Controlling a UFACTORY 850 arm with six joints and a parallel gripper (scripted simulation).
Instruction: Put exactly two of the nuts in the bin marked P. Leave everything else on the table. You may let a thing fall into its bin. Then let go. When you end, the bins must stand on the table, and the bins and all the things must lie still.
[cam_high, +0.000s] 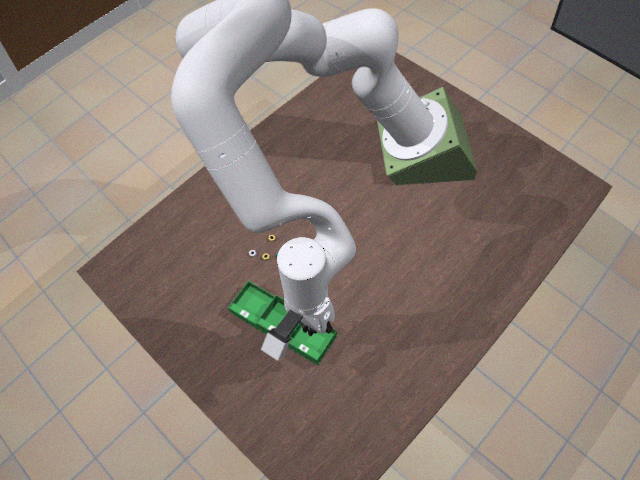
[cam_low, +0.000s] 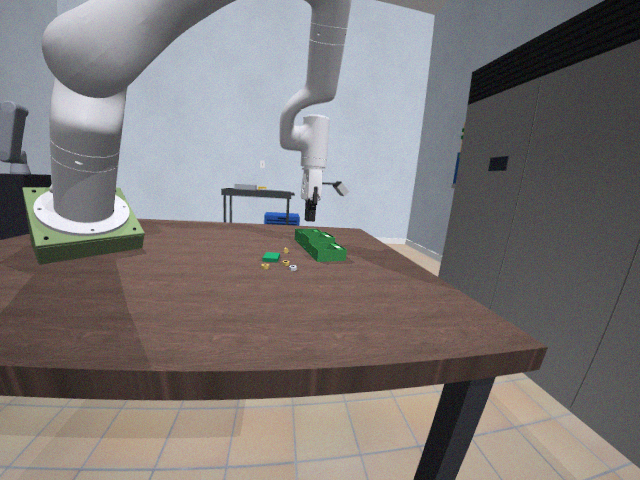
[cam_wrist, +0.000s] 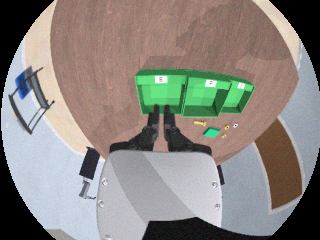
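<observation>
My gripper (cam_high: 318, 329) (cam_low: 310, 218) (cam_wrist: 161, 111) is shut with only a narrow gap between the fingertips, and no thing shows in it. It hangs above the end bin (cam_wrist: 157, 95), not the middle one. The middle bin (cam_high: 272, 313) (cam_wrist: 202, 94) is the one marked P; its letter is too blurred to read surely now. I see no nut in the visible parts of the bins. Two yellow nuts, one (cam_high: 271, 237) (cam_low: 265, 266) (cam_wrist: 224, 135) and another (cam_high: 265, 256) (cam_low: 285, 262) (cam_wrist: 226, 127), lie on the table near a white nut (cam_high: 252, 252) (cam_low: 293, 267) (cam_wrist: 235, 125).
A green block (cam_low: 271, 256) (cam_wrist: 212, 132) lies beside the nuts. A yellow bolt (cam_low: 285, 250) (cam_wrist: 200, 123) lies between it and the bins. The third bin (cam_high: 253, 299) (cam_wrist: 236, 100) stands at the end of the row nearest the nuts. The bins stand side by side on the table.
</observation>
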